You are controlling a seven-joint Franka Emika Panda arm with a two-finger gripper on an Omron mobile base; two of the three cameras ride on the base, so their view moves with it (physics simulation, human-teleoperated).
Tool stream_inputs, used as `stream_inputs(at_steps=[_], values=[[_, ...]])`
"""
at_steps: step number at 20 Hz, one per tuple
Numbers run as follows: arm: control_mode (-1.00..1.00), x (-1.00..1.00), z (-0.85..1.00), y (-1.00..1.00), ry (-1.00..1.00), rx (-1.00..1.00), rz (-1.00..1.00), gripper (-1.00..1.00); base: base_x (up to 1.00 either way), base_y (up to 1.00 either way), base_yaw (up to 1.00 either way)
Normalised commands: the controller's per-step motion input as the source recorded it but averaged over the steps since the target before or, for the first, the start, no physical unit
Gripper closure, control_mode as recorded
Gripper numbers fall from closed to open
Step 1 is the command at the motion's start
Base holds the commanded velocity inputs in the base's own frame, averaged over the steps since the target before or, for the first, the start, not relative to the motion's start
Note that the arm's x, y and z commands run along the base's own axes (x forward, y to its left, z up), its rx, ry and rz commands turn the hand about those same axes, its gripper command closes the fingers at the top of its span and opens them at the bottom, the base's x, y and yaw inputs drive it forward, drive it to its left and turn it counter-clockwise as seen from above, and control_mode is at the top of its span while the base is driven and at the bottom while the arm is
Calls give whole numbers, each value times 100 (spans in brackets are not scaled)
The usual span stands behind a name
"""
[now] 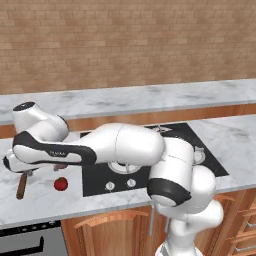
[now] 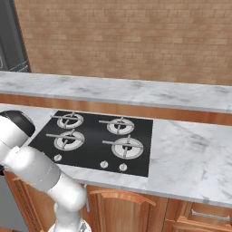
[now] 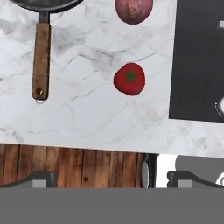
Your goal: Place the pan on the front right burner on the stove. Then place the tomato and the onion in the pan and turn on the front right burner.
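Observation:
The black pan [image 3: 43, 3] lies on the marble counter left of the stove [image 2: 95, 136], its brown wooden handle [image 3: 40, 61] pointing toward the counter's front edge; the handle [image 1: 21, 186] also shows under my outstretched arm. The glossy red tomato [image 3: 129, 78] [image 1: 61, 184] sits between the handle and the stove. Just beyond it lies the dull maroon onion [image 3: 134, 9]. My gripper [image 3: 114, 179] hovers open over the counter's front edge, nothing between its fingertips [image 3: 41, 178]. The front right burner [image 2: 127, 147] stands bare.
White knobs [image 2: 103, 164] line the stove's front edge. A raised marble ledge [image 2: 136, 90] and a brick wall run behind the counter. Wooden cabinet fronts [image 3: 65, 162] lie below the counter edge. My arm [image 1: 120, 147] crosses over the stove's left side.

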Motion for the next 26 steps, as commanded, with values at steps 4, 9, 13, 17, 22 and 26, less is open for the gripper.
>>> stream_inputs(at_steps=[4,9,13,17,22,26], values=[[-100,0,-28,33,5,0,0,-100,0,0,0],[-100,0,-26,28,7,0,-1,-100,0,0,0],[-100,0,-25,20,7,0,0,-100,0,0,0],[-100,4,-19,4,4,0,0,-100,0,0,0],[-100,18,-22,0,2,0,0,-100,0,0,0],[-100,19,-28,5,0,0,0,-100,0,0,0]])
